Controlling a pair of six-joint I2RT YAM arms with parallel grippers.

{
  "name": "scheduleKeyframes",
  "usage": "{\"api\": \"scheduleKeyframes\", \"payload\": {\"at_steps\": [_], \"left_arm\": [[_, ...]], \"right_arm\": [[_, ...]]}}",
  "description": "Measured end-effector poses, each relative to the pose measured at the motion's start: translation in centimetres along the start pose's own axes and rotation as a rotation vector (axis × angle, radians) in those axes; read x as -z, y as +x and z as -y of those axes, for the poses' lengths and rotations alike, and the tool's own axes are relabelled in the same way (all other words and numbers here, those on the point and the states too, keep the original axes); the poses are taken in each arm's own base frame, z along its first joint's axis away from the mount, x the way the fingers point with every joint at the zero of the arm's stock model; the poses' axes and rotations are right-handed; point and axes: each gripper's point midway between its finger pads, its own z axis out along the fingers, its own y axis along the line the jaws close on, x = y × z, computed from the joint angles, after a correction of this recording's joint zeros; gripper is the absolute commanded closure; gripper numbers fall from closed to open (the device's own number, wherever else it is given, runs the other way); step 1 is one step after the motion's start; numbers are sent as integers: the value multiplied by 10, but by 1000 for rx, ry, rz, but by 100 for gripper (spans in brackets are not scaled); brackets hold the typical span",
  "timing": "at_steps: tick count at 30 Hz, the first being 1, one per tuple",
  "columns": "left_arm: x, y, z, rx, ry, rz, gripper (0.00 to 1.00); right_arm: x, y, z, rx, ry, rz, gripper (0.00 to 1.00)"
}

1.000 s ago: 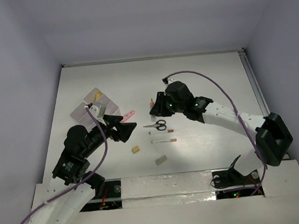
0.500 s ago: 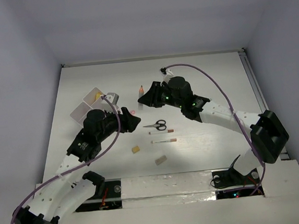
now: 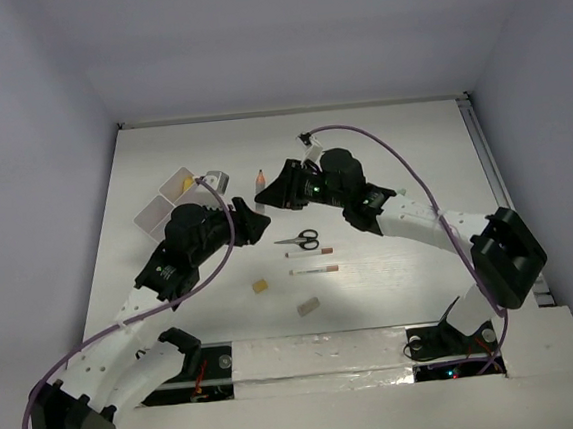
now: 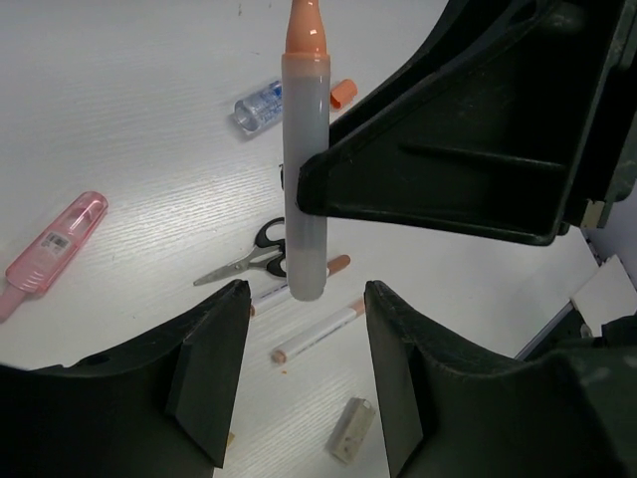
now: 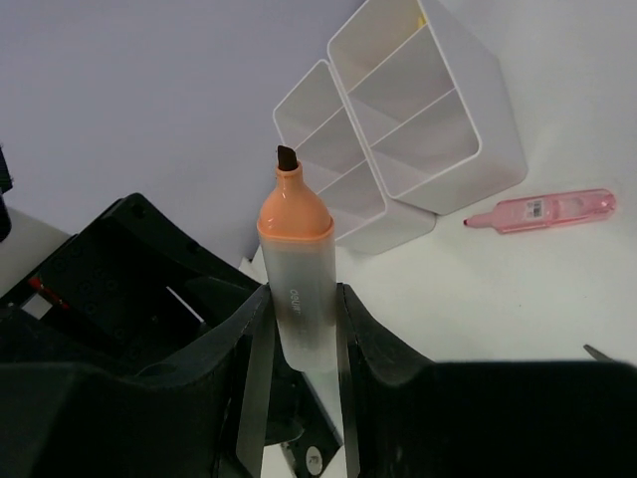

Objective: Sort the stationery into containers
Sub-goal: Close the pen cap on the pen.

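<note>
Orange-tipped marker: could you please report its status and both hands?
Right hand shut on orange-tipped marker. Left hand open, astride its lower end, not touching. Nothing between them.

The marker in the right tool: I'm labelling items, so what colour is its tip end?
Orange, dark nib, on the marker; clearest in right wrist view.

The white wood-grain table (image 3: 402, 154) carries a white plastic tray of joined compartments (image 3: 170, 197) at its far left, with a flat pink marker-like piece (image 5: 542, 211) beside it. Near the middle lie black-handled scissors (image 3: 299, 240), a thin white pen (image 3: 308, 254), a second thin pen (image 3: 313, 269), a yellow eraser block (image 3: 260, 287) and a grey-beige block (image 3: 309, 306)
</note>
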Motion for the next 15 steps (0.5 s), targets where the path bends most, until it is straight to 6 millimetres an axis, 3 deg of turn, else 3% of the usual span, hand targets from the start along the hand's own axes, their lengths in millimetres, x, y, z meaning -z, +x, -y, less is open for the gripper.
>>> {"api": "scheduleKeyframes", "payload": {"at_steps": [15], "left_arm": [[-5,-3,-10,4,-50,18,65]], "right_arm": [[-7,23,-9,-32,-65,-80,89]]}}
